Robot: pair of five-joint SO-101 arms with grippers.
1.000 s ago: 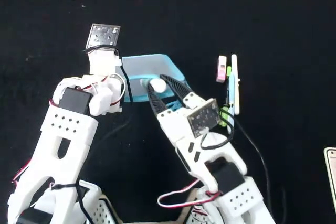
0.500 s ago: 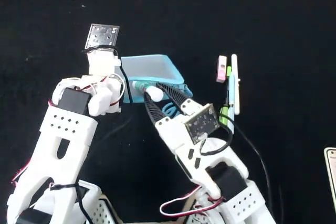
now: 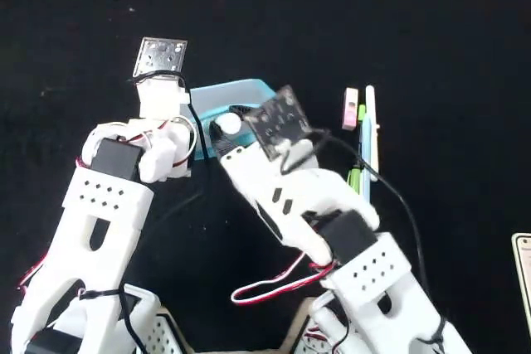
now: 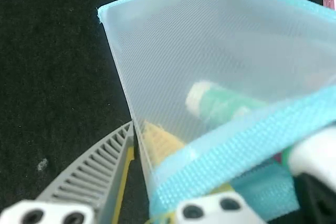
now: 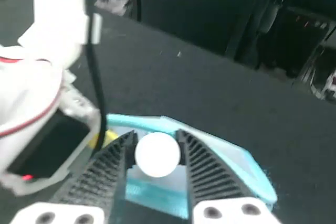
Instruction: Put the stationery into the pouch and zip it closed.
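Note:
The light-blue mesh pouch (image 3: 249,92) lies at mid-table with its mouth toward the arms. My left gripper (image 3: 197,126) is shut on the pouch's left edge; its yellow pad (image 4: 157,139) shows through the mesh. My right gripper (image 3: 226,126) hovers at the pouch mouth, opening around the white round end (image 5: 157,154) of a green marker. The marker's body (image 4: 223,104) lies inside the pouch (image 4: 210,40). On the cloth to the right rest a pink eraser (image 3: 351,109), a white pen (image 3: 371,126) and a green highlighter (image 3: 354,178).
A black cloth (image 3: 448,47) covers the table. The right arm's cable (image 3: 398,205) trails past the loose stationery. A white card (image 3: 523,267) lies at the right edge. Both arms crowd the pouch mouth, while the far side has room.
My right gripper has shifted slightly left at the pouch mouth, carrying the white-ended marker in. The left gripper has kept its hold on the pouch.

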